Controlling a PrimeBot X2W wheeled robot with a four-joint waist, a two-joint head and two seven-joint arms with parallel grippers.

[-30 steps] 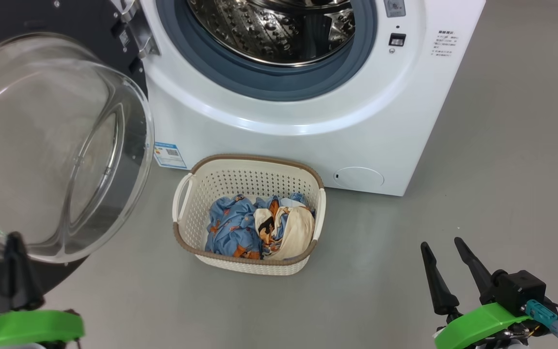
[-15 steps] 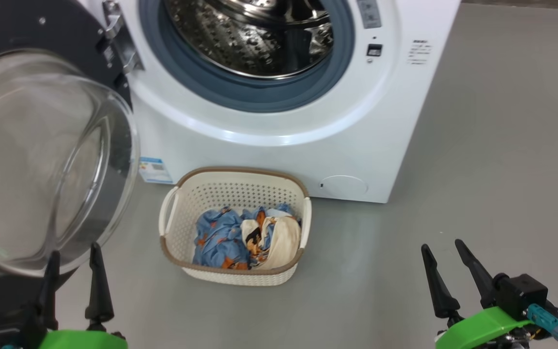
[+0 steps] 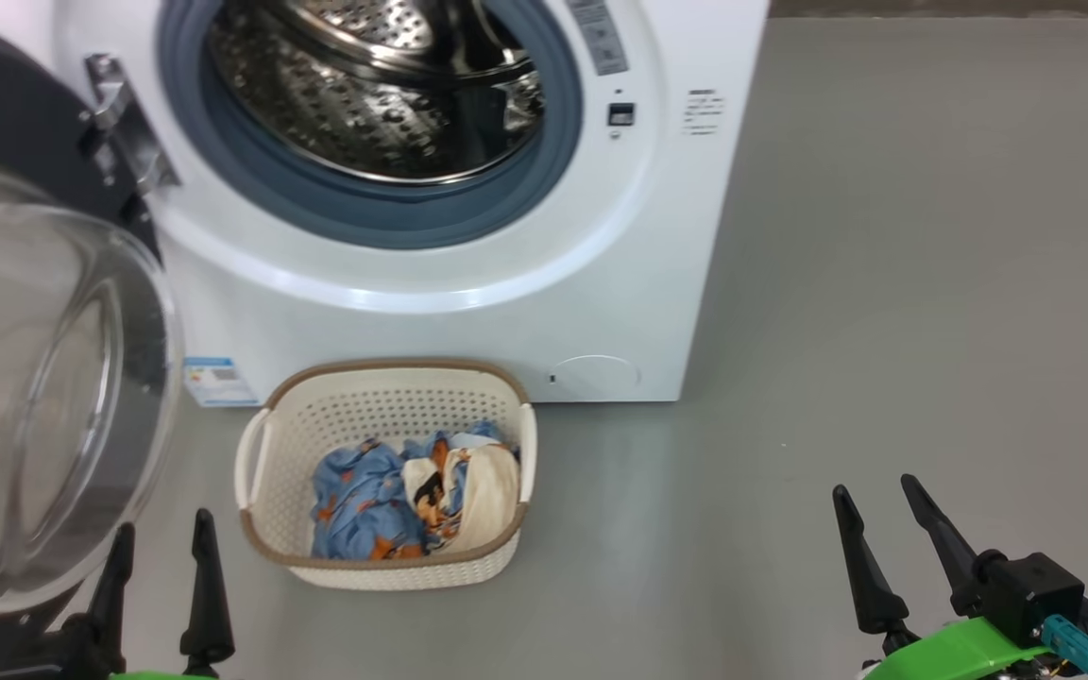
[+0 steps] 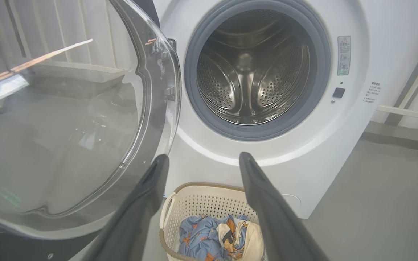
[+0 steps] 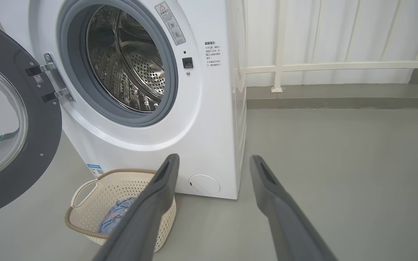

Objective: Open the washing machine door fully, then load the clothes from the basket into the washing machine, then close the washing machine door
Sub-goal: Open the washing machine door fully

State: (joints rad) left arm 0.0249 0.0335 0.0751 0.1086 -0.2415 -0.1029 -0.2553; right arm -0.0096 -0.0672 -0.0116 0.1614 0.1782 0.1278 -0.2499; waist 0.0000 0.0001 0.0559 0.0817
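Observation:
The white washing machine [image 3: 468,312] [image 4: 321,145] [image 5: 209,119] stands with its steel drum [image 3: 365,85] exposed. Its black washing machine door [image 3: 25,378] [image 4: 67,119] [image 5: 9,119], with a bulging clear window, is swung out to the left. In front of the machine, the cream basket [image 3: 265,444] [image 4: 201,203] [image 5: 85,206] holds the clothes [image 3: 412,501] [image 4: 223,237] [image 5: 116,215], light blue printed fabric with a cream piece. My left gripper [image 3: 161,529] [image 4: 201,159] is open and empty at the lower left, just below the door's window. My right gripper [image 3: 875,491] [image 5: 212,159] is open and empty at the lower right, over bare floor.
Grey floor [image 3: 884,283] stretches wide to the right of the machine. A white railing and wall [image 5: 339,65] stand behind it. A blue label [image 3: 213,378] sits low on the machine's front left.
The head camera has turned, so the whole scene has slid left and down. My left gripper's fingers have come apart, and it now stands clear below the door window.

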